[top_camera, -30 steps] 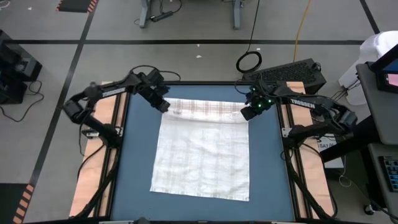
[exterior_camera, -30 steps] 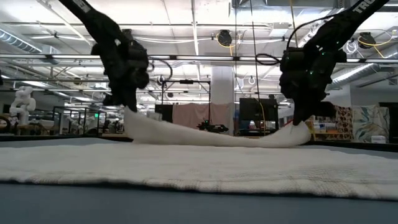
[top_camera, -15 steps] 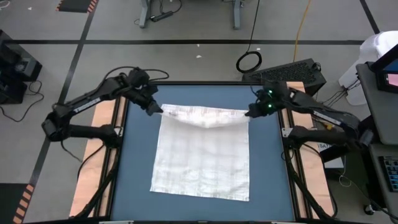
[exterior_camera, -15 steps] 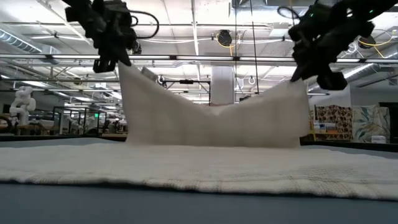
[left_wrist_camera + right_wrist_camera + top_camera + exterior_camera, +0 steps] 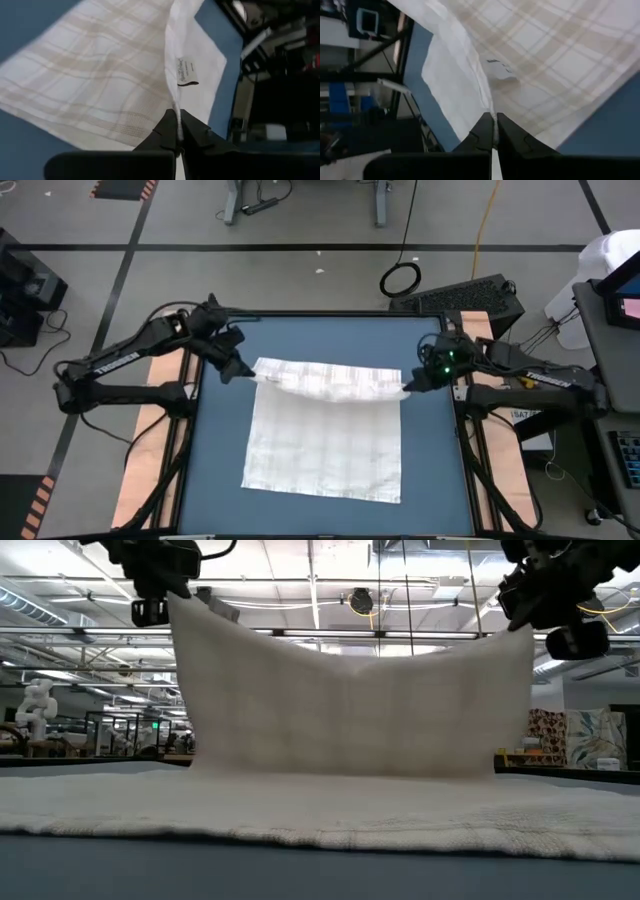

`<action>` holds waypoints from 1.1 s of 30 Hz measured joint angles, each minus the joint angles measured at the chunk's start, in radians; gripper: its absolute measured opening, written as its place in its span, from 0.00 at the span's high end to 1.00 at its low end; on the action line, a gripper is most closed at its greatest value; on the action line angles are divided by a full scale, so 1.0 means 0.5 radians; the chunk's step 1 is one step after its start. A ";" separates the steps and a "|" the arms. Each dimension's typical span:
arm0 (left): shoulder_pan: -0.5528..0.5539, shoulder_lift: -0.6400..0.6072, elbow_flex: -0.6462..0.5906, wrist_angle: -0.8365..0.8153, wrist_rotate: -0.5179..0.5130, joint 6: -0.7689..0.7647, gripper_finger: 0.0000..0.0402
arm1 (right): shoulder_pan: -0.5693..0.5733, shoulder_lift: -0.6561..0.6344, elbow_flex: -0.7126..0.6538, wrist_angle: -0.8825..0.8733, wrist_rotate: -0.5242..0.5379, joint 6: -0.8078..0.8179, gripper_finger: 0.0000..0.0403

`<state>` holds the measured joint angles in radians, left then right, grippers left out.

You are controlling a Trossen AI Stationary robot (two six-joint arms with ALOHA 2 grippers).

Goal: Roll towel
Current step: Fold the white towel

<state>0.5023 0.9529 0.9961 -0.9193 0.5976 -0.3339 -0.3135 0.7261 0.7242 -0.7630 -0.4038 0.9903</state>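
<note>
towel: the white plaid towel lies on the blue table, its near part flat, its far edge lifted off the surface and hanging as a sheet between the two arms.
left gripper: the left gripper is clamped tight on the towel's far-left corner, held up above the table; its wrist view shows the hem running straight into the closed fingers.
right gripper: the right gripper is pinched shut on the far-right corner, also raised; its wrist view shows the cloth edge caught between the fingers.
key relation: the lifted edge runs left to right between the grippers and sags a little in the middle; the flat rest of the towel lies toward the near side of both. A roll would likely have to travel from far to near, both arms moving together, each equally close to its own corner.
writing: a small sewn tag hangs from the hem near the left gripper; its print is too small to read. The lettering on the arms reads "TROSSEN" in the high view.
</note>
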 joint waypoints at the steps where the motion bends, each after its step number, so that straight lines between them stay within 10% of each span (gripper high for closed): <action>1: -0.033 -0.003 0.000 -0.031 -0.002 0.001 0.98 | 0.055 0.000 0.000 -0.004 0.017 0.039 1.00; 18: -0.420 -0.080 -0.001 -0.143 -0.166 -0.092 0.98 | 0.937 0.015 0.000 0.098 0.597 0.742 1.00; 33: -0.782 -0.089 -0.002 -0.132 -0.277 -0.374 0.97 | 1.296 0.027 0.000 0.085 0.650 0.961 1.00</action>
<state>0.1111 0.9084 0.9951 -0.9852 0.4590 -0.5210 0.3344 0.7395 0.7242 -0.7204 -0.0788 1.4708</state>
